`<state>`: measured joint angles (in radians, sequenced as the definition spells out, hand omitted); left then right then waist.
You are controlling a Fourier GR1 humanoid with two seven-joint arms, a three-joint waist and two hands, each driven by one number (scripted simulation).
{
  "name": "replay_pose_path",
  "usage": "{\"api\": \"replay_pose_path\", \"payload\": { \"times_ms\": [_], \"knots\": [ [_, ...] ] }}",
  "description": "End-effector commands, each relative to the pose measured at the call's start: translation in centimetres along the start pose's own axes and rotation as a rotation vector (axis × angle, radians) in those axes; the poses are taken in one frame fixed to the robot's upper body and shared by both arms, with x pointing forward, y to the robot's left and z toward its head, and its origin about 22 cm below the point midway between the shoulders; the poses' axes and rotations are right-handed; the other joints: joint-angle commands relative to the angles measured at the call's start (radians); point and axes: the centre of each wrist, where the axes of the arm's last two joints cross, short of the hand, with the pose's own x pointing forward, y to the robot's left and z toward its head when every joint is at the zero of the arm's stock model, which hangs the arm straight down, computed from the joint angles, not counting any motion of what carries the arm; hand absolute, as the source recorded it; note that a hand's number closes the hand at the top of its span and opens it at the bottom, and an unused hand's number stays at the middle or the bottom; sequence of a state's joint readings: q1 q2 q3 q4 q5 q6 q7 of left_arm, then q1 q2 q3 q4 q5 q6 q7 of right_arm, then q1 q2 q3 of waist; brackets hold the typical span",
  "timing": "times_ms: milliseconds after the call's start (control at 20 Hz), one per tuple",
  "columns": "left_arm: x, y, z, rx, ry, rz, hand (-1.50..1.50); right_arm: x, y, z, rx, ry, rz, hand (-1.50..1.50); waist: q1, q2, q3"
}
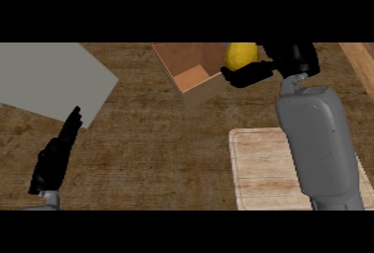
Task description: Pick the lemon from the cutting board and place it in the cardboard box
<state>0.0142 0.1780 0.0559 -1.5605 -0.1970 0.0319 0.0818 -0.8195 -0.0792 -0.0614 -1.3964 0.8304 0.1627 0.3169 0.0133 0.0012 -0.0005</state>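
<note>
The work surface is a dark brown wood-grain counter [161, 148] seen steeply from above. The landmark for all positions below is the open brown cardboard box [196, 74], which sits at the far middle of the counter.

Well to the left of the box lies a flat grey panel [51, 79]. Below and to the right of the box, toward the robot, lies the pale wooden cutting board [259, 168]; its visible surface carries nothing, though the right forearm hides part of it. A strip of lighter wood [359, 62] runs along the counter far to the right of the box.

The robot's right hand [281, 64] is at the box's right edge, its fingers curled round the round yellow lemon [240, 55]. The lemon is held off the board, just at the box's right wall, near the upper rim; whether it is already over the opening or slightly outside it cannot be told. The left hand [58, 153], well below and to the left of the box, rests with straight fingers pressed together.

The step in hand appears to be placement. To do it well, carry the lemon leftward until it stands clearly over the box interior, lower it past the rim without striking the wall, and only then uncurl the fingers. Withdraw the hand upward so that it does not catch the box edge and shift the box.
</note>
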Motion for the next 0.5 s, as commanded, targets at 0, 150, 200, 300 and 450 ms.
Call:
{"api": "replay_pose_path", "payload": {
  "times_ms": [0,150,200,300,450],
  "knots": [
    [0.0,-0.2,-0.1,-0.018,-0.01,0.014,0.0,2.7,1.7,-3.3,0.038,0.021,0.023,1.5,0.008,0.003,0.0],
    [0.4,-0.8,-0.6,-0.013,0.008,-0.007,0.0,2.6,3.2,-5.0,0.063,0.045,0.025,1.5,0.009,0.005,0.0],
    [0.7,0.1,-1.8,-0.008,-0.006,-0.001,0.0,3.1,3.0,-5.7,0.076,0.05,0.021,1.5,0.009,0.006,0.0],
    [0.7,-0.5,-1.6,-0.017,-0.006,-0.007,0.0,2.6,3.6,-6.9,0.118,0.068,0.023,1.5,0.019,0.01,0.0],
    [-0.3,-2.1,-0.7,-0.035,-0.02,0.001,0.0,3.5,5.9,-7.6,0.148,0.102,0.02,1.5,0.027,0.013,-0.001]
  ]
}}
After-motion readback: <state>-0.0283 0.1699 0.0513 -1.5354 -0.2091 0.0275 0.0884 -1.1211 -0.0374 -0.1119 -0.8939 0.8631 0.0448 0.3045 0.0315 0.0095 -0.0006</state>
